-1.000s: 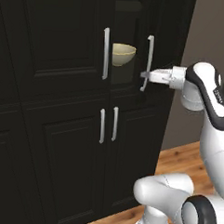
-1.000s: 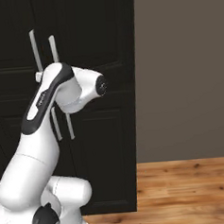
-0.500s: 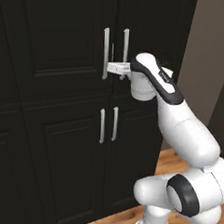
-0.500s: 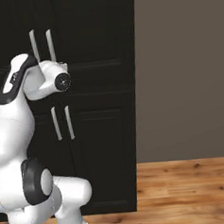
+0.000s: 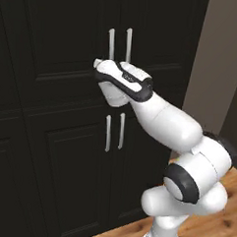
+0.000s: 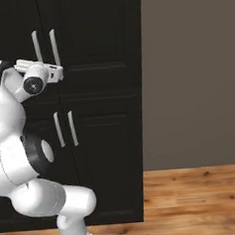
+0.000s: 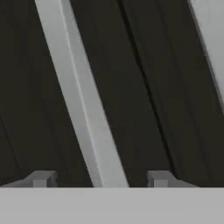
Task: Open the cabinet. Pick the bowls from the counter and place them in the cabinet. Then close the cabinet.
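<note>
The tall black cabinet [image 5: 65, 44] has both doors shut, its two long white bar handles [image 5: 128, 42] side by side at the middle seam. My wrist [image 5: 123, 81] is folded close against the doors just below those handles. In the hand view my gripper [image 7: 100, 179] is open, and one white handle [image 7: 83, 100] runs between its two fingertips [image 7: 41, 179] without touching either. A second handle [image 7: 210, 26] shows at that view's upper right. In the right base view the hand [image 6: 37, 78] sits at the lower ends of the handles [image 6: 54, 44]. The bowls are hidden.
Lower black doors with shorter handles [image 5: 108, 133] lie beneath the cabinet. A grey-brown wall [image 6: 191, 74] stands to its right, over a wooden floor [image 6: 195, 198]. My own arm and base [image 5: 196, 178] fill the space in front of the lower doors.
The right door, ajar a second ago with a cream bowl showing inside, has swung shut. My arm has folded left toward the middle handles, and the jaws have spread apart.
</note>
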